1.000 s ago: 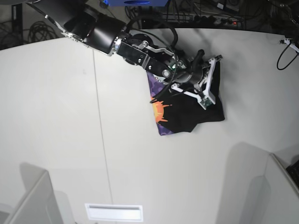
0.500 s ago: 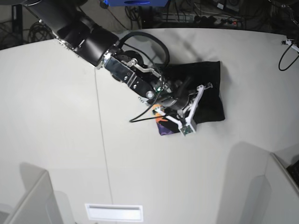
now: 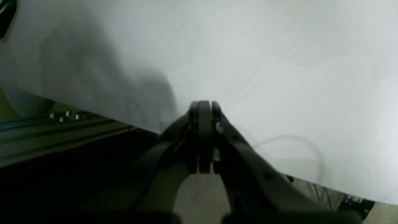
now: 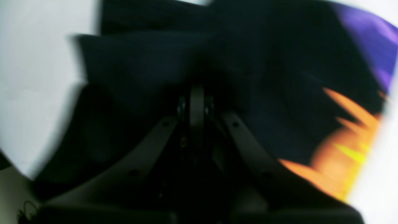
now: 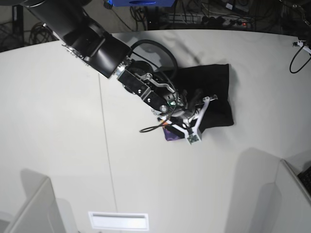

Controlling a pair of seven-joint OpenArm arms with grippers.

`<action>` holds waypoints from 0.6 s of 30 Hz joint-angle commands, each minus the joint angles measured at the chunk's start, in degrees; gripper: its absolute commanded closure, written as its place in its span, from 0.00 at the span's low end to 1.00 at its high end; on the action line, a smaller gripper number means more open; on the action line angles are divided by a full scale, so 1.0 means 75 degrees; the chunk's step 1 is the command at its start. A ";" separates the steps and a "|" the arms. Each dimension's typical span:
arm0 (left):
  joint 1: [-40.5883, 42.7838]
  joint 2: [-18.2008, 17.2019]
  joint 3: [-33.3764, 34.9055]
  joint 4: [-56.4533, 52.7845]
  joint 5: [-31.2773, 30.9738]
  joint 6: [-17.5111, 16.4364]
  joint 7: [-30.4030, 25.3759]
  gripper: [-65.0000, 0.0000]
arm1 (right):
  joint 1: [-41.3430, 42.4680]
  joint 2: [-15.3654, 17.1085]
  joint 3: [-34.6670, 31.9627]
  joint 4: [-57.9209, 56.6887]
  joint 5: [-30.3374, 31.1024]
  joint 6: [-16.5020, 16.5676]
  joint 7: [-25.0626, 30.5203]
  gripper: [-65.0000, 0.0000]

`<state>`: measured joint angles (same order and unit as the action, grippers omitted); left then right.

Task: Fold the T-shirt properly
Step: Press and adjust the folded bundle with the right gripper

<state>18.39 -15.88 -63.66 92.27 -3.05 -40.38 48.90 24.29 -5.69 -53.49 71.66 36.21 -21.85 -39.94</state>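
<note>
Base view: the T-shirt (image 5: 216,94) lies as a compact black bundle on the white desk (image 5: 58,136), toward the far right part of the top. Its upper and right portions show plain black cloth; at the lower left corner a small patch of purple print peeks out beside the arm.

Right arm reaches in from the far left corner, slanting down across the desk. Right gripper (image 5: 193,130) sits over the shirt's lower left edge, white bracket and small green board visible at its tip. A thin black cable (image 5: 151,127) loops off the wrist and hangs in the air just left of the shirt.

Right wrist view, blurred: the fingers (image 4: 196,102) are pressed together with no gap between them. Black cloth fills the frame around and beyond the tips; cannot tell whether any fold is pinched between them. To the right, the print shows: orange sun with yellow streaks low, purple above, at the cloth's edge with white desk beyond.

Left wrist view: left gripper (image 3: 203,109) has its fingers (image 3: 203,133) closed flat against each other, holding nothing. It hangs over bare desk near the desk's edge; a dark metal rail (image 3: 62,130) with small bolts runs below the edge at left. The shirt is not visible from here.
</note>
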 commanded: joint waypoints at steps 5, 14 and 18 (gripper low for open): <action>0.0038 -0.0174 -0.0063 0.0175 -0.0021 0.0051 -0.0091 1.00 | 0.0693 -0.0384 -0.0469 -0.0171 0.0043 0.0270 0.0725 1.00; -0.0020 -0.0174 -0.0051 0.0128 -0.0021 0.0051 -0.0091 1.00 | 0.0846 -0.0441 -0.0867 0.0579 0.1121 0.0574 0.1276 1.00; -0.0044 -0.0174 -0.0040 0.0128 -0.0021 0.0051 -0.0091 1.00 | 0.0834 -0.0349 -0.0820 0.1482 0.1227 0.0879 0.0713 1.00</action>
<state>17.98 -15.90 -63.57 92.44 -3.03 -40.36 48.90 29.04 -7.81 -60.23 82.04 45.39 -15.18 -35.79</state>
